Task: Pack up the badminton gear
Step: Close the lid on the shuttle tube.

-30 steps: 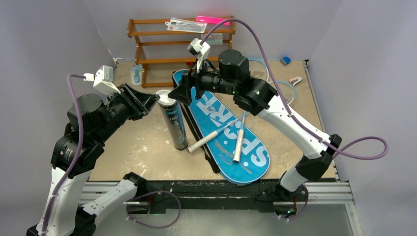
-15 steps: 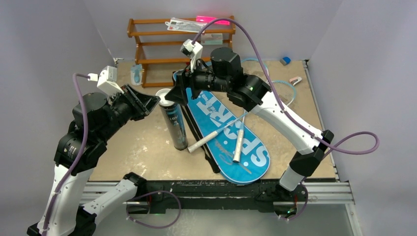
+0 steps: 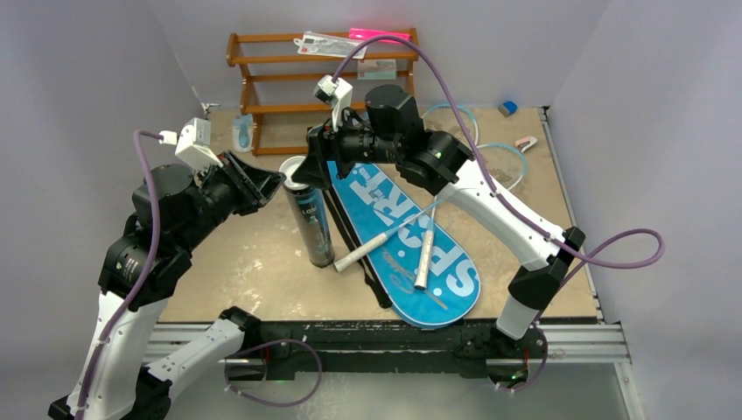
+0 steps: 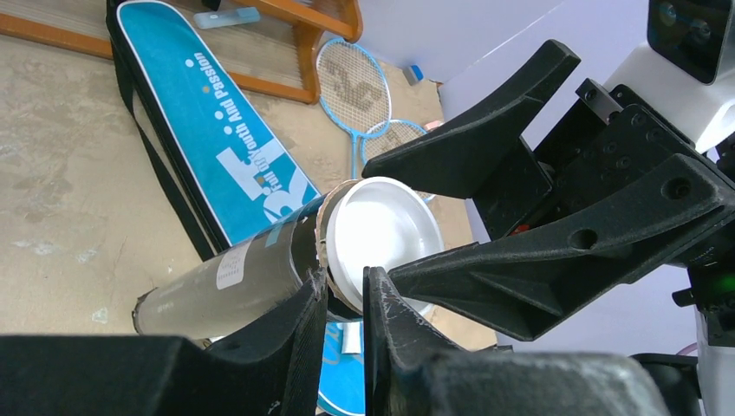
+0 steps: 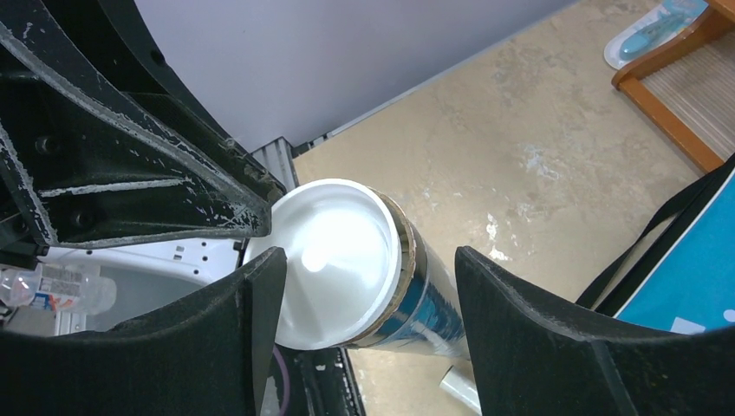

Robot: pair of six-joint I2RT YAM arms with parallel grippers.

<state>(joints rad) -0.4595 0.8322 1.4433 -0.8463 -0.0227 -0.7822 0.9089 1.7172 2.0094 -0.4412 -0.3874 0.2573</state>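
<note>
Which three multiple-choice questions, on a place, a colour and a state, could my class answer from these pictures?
1. The two white racket handles lie: A on the blue racket-shaped bag; B on the brown wooden rack; C under that rack.
2. The round cap of the long black tube is: A red; B white; C green.
3. The right fingers are: A shut on a racket; B out of view; C open beside the cap.
Key: A, they rest across the bag; B, it shows white; C, a gap shows beside it.
</note>
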